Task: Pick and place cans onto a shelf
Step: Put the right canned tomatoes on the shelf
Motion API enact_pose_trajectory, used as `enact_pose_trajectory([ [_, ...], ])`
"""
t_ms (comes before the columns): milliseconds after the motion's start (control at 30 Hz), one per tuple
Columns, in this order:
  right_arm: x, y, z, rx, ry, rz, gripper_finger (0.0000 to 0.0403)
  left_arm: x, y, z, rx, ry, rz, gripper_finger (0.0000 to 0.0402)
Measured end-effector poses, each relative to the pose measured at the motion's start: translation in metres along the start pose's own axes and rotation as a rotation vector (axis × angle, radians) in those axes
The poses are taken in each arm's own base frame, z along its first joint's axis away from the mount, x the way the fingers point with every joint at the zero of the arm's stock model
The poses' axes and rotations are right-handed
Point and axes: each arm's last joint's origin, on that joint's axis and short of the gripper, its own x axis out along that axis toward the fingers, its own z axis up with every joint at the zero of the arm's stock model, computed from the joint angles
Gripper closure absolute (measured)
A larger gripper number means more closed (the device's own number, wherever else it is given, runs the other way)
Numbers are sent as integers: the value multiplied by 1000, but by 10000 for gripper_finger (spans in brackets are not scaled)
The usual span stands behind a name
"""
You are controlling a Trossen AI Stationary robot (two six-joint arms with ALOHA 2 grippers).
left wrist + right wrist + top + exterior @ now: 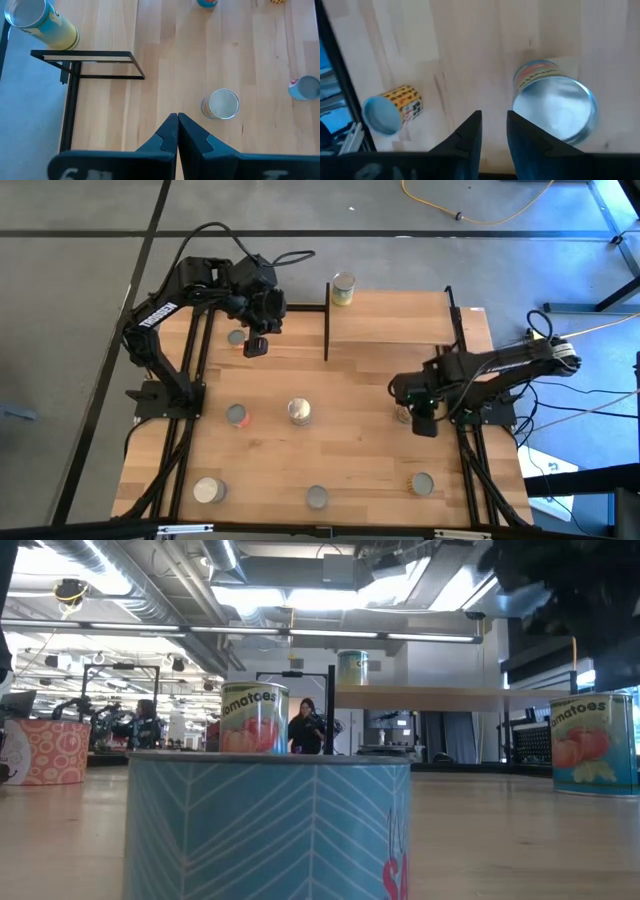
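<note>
Cans, several loose on the wooden tabletop (360, 380). Along the near edge: a white-topped can (208, 490) at the near-left corner, a grey-topped can (317, 497) mid-edge, another can (423, 484) toward the near-right corner. Mid-table: an orange-sided can (236, 415) on the left, a silver-topped can (299, 412) just right of it. Right gripper (424, 423) hangs low near the right edge, fingers (470, 132) nearly together with a thin gap, holding nothing; a tomato-label can (554, 106) stands just beside them, not between. A yellow-labelled can (395, 110) lies nearby in the right wrist view. Toward the far-left corner a small can (236, 337) sits just left of the left gripper (256, 346), which is raised over the table, fingers (165, 135) pressed together, empty. Shelf (395, 317) at the far edge, light board on thin black posts; one green-yellow can (343, 289) stands at its far-left corner. Low view: a blue patterned can (268, 825) fills the foreground, tomato cans behind, a person (305, 726) far back in the room
</note>
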Motion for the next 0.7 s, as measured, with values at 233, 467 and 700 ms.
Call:
enact_pose_trajectory([
  [233, 18, -3, -2, 62, -4, -2, 312, 0, 0, 0, 1, -4, 1, 402],
  [467, 24, -6, -1, 81, -31, -46, 311, 0, 0, 2, 3, -19, 3, 402],
  [700, 24, -7, -1, 99, -39, -56, 311, 0, 1, 3, 5, -34, 6, 401],
])
